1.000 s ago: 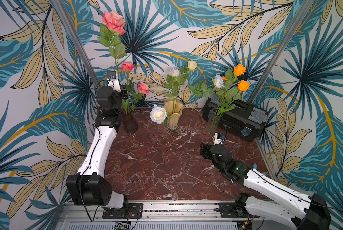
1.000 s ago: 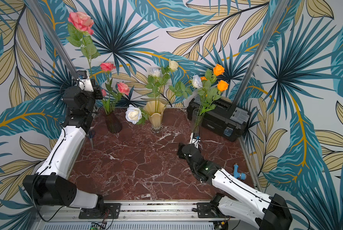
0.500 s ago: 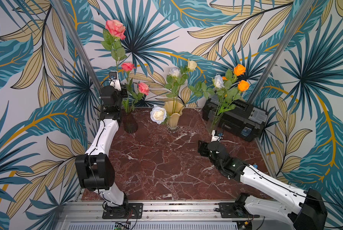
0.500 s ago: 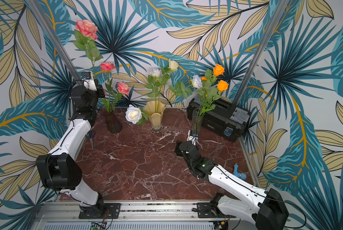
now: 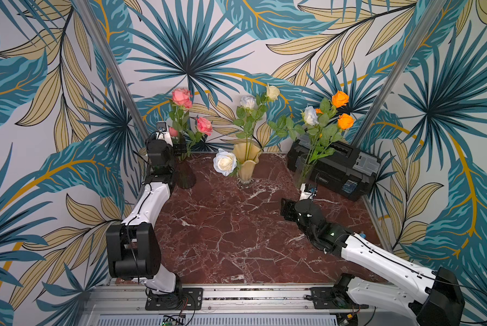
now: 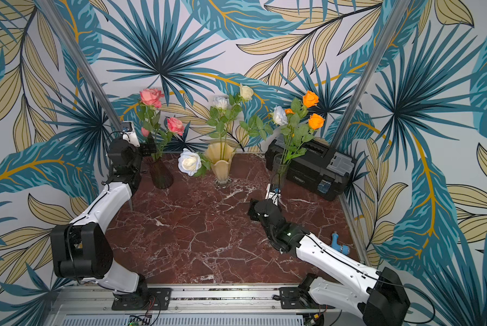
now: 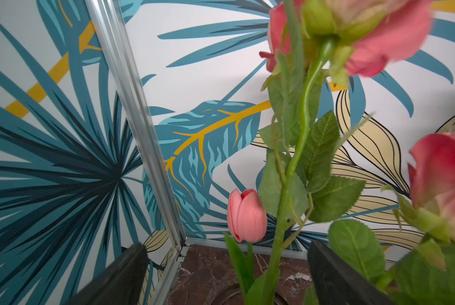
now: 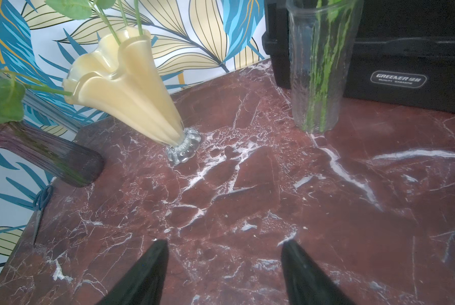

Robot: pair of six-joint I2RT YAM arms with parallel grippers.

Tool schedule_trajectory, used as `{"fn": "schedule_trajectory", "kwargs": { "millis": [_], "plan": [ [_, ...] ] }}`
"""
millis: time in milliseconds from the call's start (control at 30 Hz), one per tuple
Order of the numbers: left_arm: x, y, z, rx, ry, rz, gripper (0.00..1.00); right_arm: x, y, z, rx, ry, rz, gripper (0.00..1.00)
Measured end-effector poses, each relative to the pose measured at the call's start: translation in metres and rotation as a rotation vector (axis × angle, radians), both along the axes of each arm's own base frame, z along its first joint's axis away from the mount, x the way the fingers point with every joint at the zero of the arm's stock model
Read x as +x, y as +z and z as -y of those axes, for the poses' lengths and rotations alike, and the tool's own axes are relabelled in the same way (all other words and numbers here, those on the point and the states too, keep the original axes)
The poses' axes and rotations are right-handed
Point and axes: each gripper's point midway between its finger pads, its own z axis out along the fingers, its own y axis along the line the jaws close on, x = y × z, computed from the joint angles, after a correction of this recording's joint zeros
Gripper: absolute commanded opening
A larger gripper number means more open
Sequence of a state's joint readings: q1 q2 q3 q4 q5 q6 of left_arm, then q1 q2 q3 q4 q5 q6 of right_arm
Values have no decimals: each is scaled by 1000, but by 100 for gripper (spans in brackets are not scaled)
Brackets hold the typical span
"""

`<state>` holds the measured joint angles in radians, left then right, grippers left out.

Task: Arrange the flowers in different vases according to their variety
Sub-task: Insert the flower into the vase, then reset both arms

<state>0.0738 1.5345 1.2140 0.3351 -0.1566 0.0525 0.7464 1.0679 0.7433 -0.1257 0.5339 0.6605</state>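
Pink: we see the pink roses (image 5: 181,97) upright in the dark vase (image 5: 185,176), far left, and a pink bud (image 7: 246,215) stands in with them.
White: the white roses (image 5: 248,102) stand in the cream vase (image 5: 246,162), far middle; one big head (image 5: 225,163) droops over its rim to the left.
Orange: the orange roses (image 5: 339,98) stand in the clear vase (image 5: 304,169), far right, just in front of the toolbox (image 5: 338,166).
Odd one: a white head (image 5: 310,115) sits among the orange ones. We cannot tell whether its stem leans across from the cream vase or stands in the clear vase.
Left arm: the left gripper (image 7: 226,245) has its jaws wide apart just above the dark vase's mouth. A pink stem (image 7: 281,224) stands between them, and we see nothing gripped.
Right arm: the right gripper (image 8: 225,241) has its jaws parted and empty, well above the table (image 5: 222,225), near the clear vase.
Loose flowers: we see none lying on the table and none in either gripper.
Done: we judge the sorting all but finished, with each colour in its own vase.
Left to do: we judge that the left arm must draw back clear of the pink stems without dragging them. The white head also wants a check; if it stands in the clear vase, it belongs in the cream one.
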Motion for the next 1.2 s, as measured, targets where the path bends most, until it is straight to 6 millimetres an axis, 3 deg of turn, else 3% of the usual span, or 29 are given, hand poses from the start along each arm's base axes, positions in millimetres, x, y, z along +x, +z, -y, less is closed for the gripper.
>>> {"fn": "schedule_trajectory", "kwargs": {
  "millis": [100,267,367,433,533,633,867,1033,1200],
  "plan": [
    [-18,15,1,-10,0,19,100,2,8,-1,-9,10,16,75],
    [-68,59,10,-19,-17,103,100,7,22,4,-44,13,47,77],
    [-99,67,21,-19,-45,117,100,13,29,18,-64,-9,61,78],
    [-116,61,36,-20,-85,106,100,18,31,29,-81,-22,62,78],
    [-138,37,63,-24,-171,53,100,23,33,42,-120,-31,56,78],
    [-152,1,88,-39,-256,-23,100,26,32,50,-172,-34,50,82],
    [-162,-90,124,-68,-388,-219,100,37,20,77,-344,-117,21,88],
    [-162,-141,134,-41,-413,-303,100,50,5,103,-484,-217,-5,95],
    [-151,-167,132,-1,-394,-341,100,55,-31,123,-603,-283,-16,99]
  ]
}}
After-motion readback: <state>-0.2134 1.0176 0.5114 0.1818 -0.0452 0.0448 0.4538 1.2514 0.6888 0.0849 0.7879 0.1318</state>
